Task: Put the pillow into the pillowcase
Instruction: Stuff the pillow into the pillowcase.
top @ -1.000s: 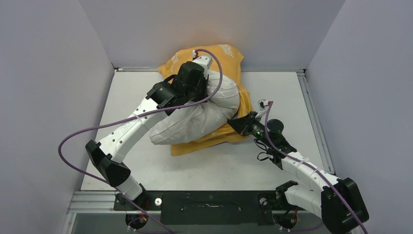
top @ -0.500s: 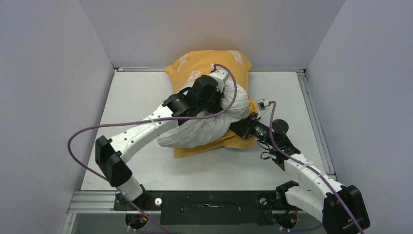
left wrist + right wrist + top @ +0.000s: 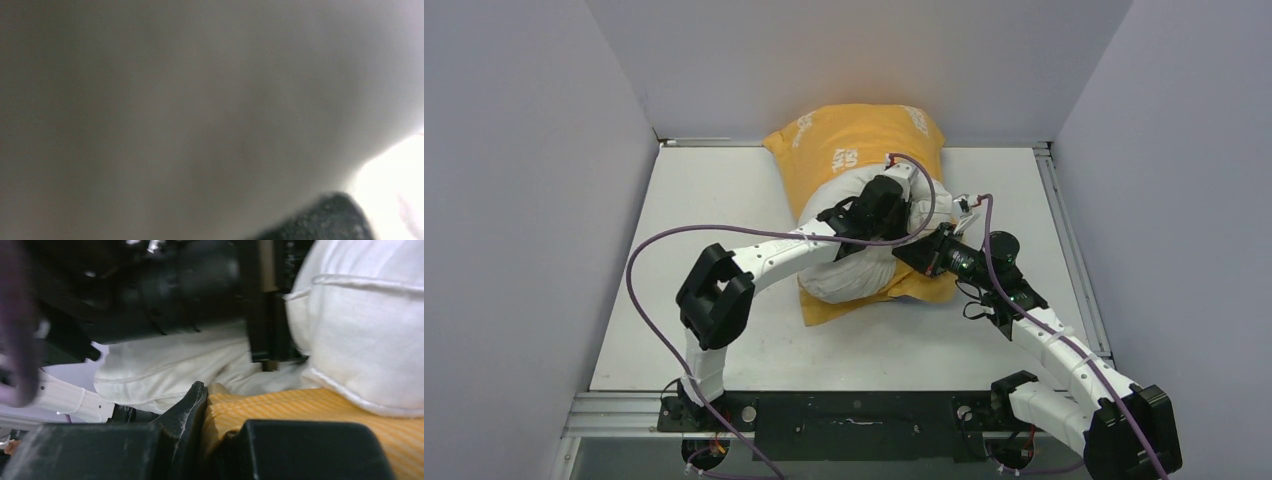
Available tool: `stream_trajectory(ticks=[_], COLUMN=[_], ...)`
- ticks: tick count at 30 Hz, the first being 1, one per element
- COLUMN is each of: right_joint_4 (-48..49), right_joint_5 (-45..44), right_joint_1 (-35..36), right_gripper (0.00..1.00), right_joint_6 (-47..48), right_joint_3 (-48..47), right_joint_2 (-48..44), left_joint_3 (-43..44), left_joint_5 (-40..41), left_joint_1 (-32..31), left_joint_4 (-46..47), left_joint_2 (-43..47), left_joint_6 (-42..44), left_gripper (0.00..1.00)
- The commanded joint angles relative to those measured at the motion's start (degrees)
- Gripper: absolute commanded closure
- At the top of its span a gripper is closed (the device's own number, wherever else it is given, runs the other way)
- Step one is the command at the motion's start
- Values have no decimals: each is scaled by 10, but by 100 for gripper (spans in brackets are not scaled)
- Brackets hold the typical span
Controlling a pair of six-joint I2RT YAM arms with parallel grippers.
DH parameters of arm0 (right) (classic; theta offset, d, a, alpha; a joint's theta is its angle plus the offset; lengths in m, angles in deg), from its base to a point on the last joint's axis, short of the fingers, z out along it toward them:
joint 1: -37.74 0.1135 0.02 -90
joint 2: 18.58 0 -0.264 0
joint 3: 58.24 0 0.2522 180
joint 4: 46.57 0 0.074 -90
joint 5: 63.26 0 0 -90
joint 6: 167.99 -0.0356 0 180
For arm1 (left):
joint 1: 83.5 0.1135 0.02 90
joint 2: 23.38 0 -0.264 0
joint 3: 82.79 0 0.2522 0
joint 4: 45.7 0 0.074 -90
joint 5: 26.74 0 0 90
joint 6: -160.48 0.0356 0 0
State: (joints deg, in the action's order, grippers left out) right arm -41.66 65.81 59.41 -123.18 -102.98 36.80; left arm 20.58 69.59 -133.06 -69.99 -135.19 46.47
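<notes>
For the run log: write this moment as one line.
left gripper: shut on pillow | right gripper: shut on pillowcase edge | pillow: partly exposed, over pillowcase

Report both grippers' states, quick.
The left gripper is closed, pinching the pillow.
The right gripper is closed on the pillowcase edge.

From where I stand, the open lanes are the bare surface (image 3: pixel 694 190) left of the bundle and the strip along its near edge. The middle is blocked: the pillow (image 3: pixel 854 275) lies heaped on the pillowcase (image 3: pixel 844 140), which sits tight against the back wall (image 3: pixel 844 50). The left arm (image 3: pixel 774 248) slants across the left approach (its cable (image 3: pixel 630 285) loops wide), and the right hand (image 3: pixel 914 256) closes off the bundle's right side.
</notes>
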Motion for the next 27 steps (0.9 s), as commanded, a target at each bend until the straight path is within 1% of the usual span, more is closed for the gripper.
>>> stream_trajectory(ticks=[1,3,6,8,11,12,13,14,15,17,19,21,24,27], right_joint_4=[303,305,278,216,142,133,117,108,115,133,160,162,163,168], right_joint_5=[165,168,159,133,83,68,46,29,18,-3,-8,-15,-17,-7], right_joint_1=[29,30,30,30,27,26,25,21,17,7,-4,-8,-11,-11], right_gripper=[95,95,95,95,95,95,95,95,95,95,95,95,95,95], right_joint_6=[-67,-67,-45,-4,49,66,75,79,79,67,54,57,58,54], right_joint_3=[-109,-107,-96,-84,-54,-40,-26,-13,2,29,44,45,39,31], right_joint_2=[-91,-94,-96,-97,-98,-97,-95,-93,-87,-76,-61,-47,-32,-21], left_joint_3=[-47,-59,-113,-157,-230,-248,-262,-271,-271,-263,-259,-264,-278,-280], left_joint_5=[58,52,2,-37,-147,-175,-190,-207,-221,-242,-242,-239,-203,-172], left_joint_1=[33,34,21,11,8,9,9,10,11,13,14,17,23,28], left_joint_4=[-63,-51,5,39,95,114,115,108,76,19,-31,-64,-104,-124], left_joint_2=[-144,-140,-97,-46,58,89,122,148,173,214,254,300,371,429], left_joint_6=[-44,-42,-10,4,-3,-7,-11,-17,-22,-25,-31,-39,-50,-58], left_gripper=[100,100,100,100,99,94,85,73,63,51,44,40,32,29])
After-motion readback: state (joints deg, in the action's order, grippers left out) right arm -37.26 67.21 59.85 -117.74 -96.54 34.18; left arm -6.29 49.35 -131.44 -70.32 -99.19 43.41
